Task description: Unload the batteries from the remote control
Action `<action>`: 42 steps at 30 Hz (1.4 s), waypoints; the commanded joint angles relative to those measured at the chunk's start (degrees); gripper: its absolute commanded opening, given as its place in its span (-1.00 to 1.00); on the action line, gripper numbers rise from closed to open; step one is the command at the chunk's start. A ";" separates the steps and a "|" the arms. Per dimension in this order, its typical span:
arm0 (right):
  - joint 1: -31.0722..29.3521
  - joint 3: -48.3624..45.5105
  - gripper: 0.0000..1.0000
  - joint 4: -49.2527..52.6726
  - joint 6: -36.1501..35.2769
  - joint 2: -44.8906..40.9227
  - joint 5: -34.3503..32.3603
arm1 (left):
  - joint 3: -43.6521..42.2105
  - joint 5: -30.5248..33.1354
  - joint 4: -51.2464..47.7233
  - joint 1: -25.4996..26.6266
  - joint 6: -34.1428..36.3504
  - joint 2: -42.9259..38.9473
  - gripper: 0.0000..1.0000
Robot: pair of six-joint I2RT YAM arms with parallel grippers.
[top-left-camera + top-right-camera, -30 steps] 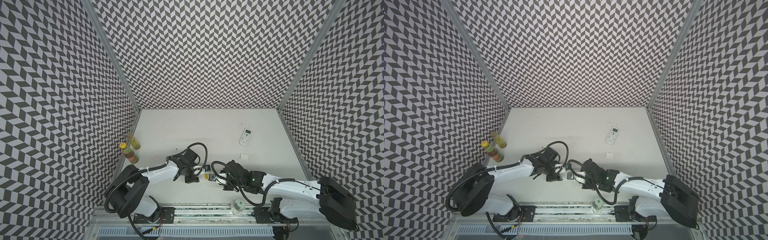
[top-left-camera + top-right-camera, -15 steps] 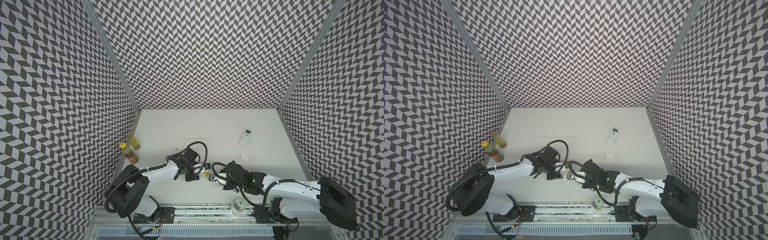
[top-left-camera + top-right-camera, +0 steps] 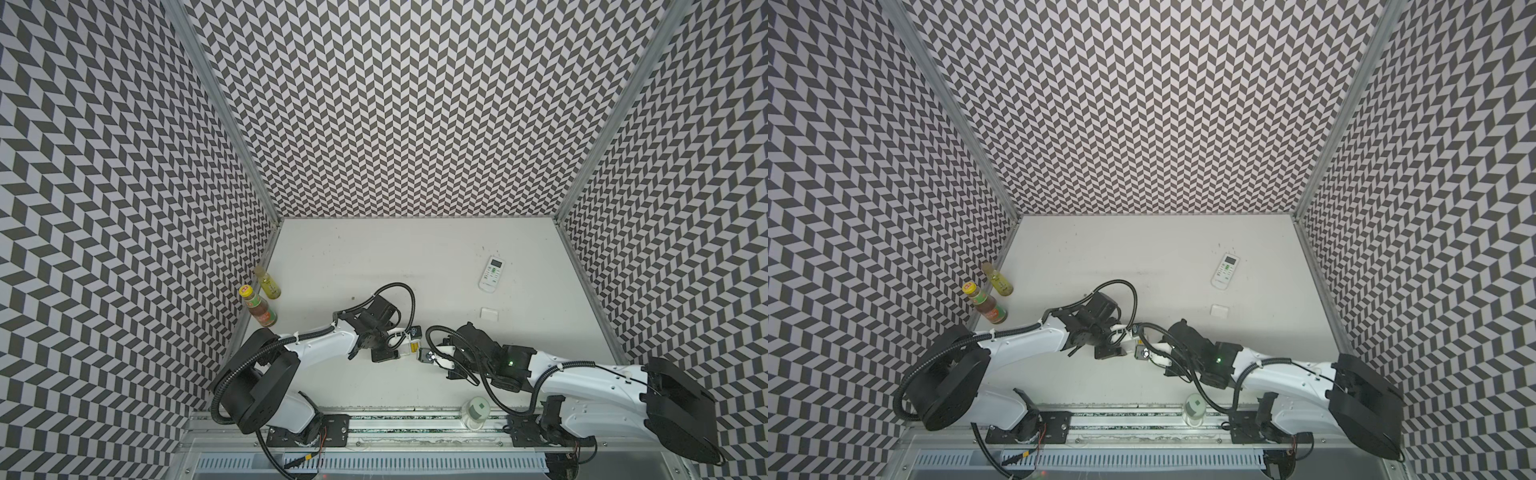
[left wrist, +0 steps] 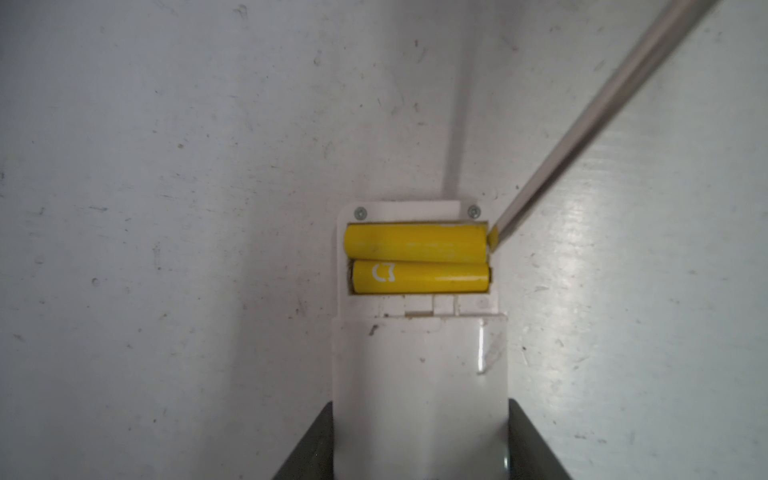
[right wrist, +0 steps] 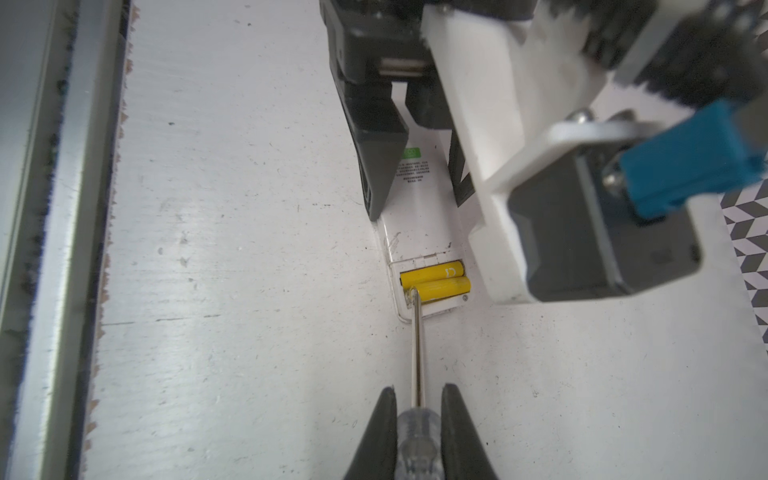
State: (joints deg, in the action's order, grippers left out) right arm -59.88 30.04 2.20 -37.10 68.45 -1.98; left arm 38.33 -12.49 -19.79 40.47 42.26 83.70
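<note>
Yellow batteries (image 4: 417, 257): both in remote (image 4: 419, 365) open bay.
Room: table (image 3: 395, 257) open rearward; front rail (image 5: 62, 249) near.
L gripper (image 4: 420, 403): low, clamps remote.
R gripper (image 5: 419, 388): low, pinches screwdriver (image 5: 417, 353) handle, tip at battery end.

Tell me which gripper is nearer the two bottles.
Left. The left gripper, clamping the remote, sits right of the bottles; the right gripper, holding the screwdriver, is farther right.

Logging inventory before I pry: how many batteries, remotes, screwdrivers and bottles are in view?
Yellow batteries: 2
Remotes: 2
Screwdriver: 1
Bottles: 2
Total: 7
</note>
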 commanded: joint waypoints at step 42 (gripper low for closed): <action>3.02 -1.85 -1.00 -5.62 4.51 -7.80 -6.50 | 14.04 -9.21 -7.68 1.57 -21.08 6.57 -0.65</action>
State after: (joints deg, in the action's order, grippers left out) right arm -56.90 28.42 -1.63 -33.32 60.16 -9.41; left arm 49.78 -18.11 -25.10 41.30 25.71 89.49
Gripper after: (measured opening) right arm 0.170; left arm 0.530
